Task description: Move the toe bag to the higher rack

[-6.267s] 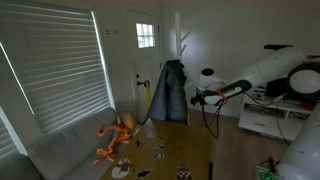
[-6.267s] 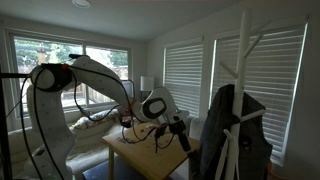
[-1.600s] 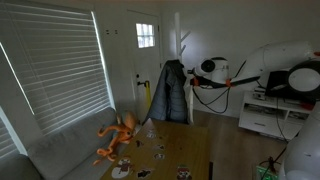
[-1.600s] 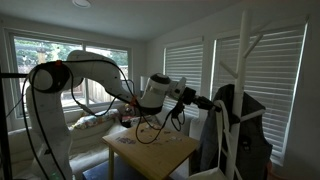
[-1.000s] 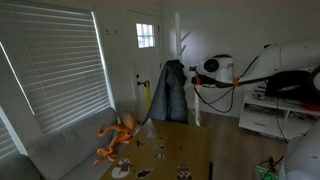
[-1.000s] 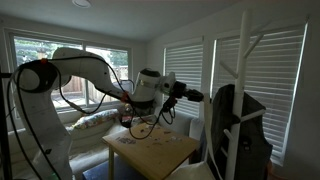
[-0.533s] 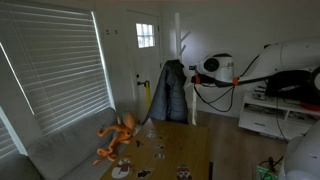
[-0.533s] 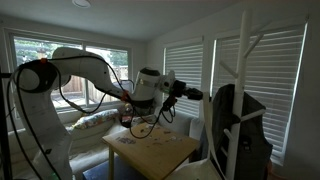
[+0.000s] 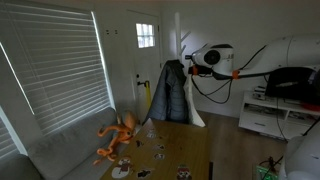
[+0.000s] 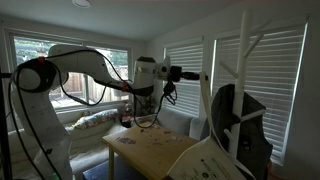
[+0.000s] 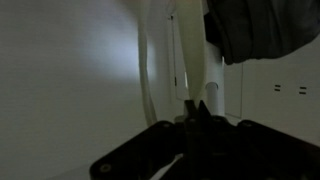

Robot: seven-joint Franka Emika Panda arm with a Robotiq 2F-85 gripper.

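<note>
The toe bag (image 10: 214, 158) is off-white fabric and hangs by its thin handles (image 10: 205, 105) from my gripper (image 10: 201, 74), which is shut on them. In an exterior view the bag (image 9: 195, 106) dangles below my gripper (image 9: 186, 58), right beside the white coat-stand pole (image 9: 178, 35). The higher rack (image 10: 251, 42), short upward-angled white pegs, tops the pole a little above gripper height. A long dark jacket (image 10: 240, 128) hangs lower on the stand. In the wrist view my dark fingers (image 11: 196, 112) pinch the pale handle strap (image 11: 178, 58), with the jacket (image 11: 262, 25) at the top right.
A wooden table (image 10: 150, 148) with small items stands below the arm. An orange plush octopus (image 9: 118, 136) lies on the grey sofa (image 9: 70, 150). Blinds (image 9: 55, 60) cover some of the windows. A white door (image 9: 147, 55) is behind the stand, and a white cabinet (image 9: 266, 118) sits at the right.
My gripper has shut on the handles, risen and moved closer to the stand. The bag has come up with it and now hangs higher beside the jacket.
</note>
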